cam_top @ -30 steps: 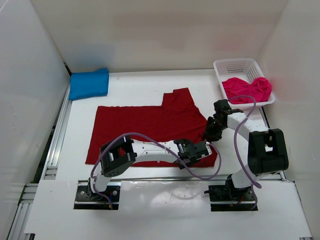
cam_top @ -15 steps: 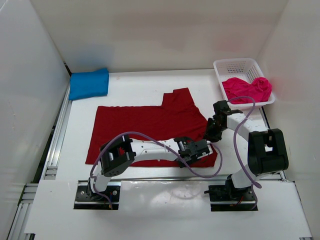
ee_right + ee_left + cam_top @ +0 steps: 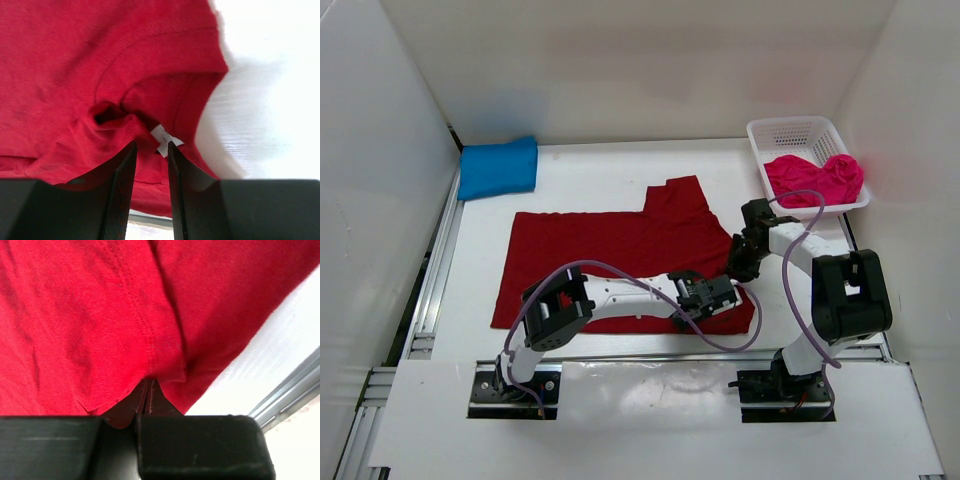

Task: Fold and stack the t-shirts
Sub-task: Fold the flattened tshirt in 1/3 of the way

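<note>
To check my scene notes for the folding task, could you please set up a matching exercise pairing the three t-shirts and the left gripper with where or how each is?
Things:
1. blue t-shirt
2. dark red t-shirt
3. pink t-shirt
4. left gripper

Places or states:
A. bunched in the white basket
B. shut on a cloth edge
C. folded at the far left corner of the table
D. spread out mid-table

Pairs: 1-C, 2-D, 3-A, 4-B
</note>
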Controlling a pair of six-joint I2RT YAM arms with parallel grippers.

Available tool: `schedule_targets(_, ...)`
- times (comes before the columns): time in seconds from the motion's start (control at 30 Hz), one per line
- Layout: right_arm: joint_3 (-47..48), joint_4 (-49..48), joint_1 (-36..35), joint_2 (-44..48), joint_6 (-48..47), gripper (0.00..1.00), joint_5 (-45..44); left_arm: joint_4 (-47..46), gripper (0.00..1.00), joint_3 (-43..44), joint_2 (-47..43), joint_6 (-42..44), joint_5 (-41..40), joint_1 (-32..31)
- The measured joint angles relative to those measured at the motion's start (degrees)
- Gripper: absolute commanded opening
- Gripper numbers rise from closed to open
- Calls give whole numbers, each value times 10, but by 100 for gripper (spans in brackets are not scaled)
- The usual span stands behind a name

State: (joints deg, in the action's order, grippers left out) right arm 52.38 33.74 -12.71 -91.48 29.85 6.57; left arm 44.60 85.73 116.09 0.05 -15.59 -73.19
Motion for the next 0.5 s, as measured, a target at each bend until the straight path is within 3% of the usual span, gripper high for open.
schedule_targets(0.13,7,-3,-2,0,3,36,-2,0,10,2,0,0,0,3)
schedule_targets(0.23,13,-6,-2,-4,8,36,-5,1,30,6,0,2,1,3)
schedule_targets(0.27,16,-7,-2,-7,9,33,-6,1,48,7,0,1,1,3)
schedule_targets(0.3,17,-8,-2,-11,9,30,-7,2,54,7,0,0,2,3)
schedule_targets(0.43,19,-9,-2,-25,9,14,-11,6,62,9,0,0,9,-2)
schedule_targets(0.5,19,-9,-2,-31,9,13,-10,8,64,12,0,0,14,-6)
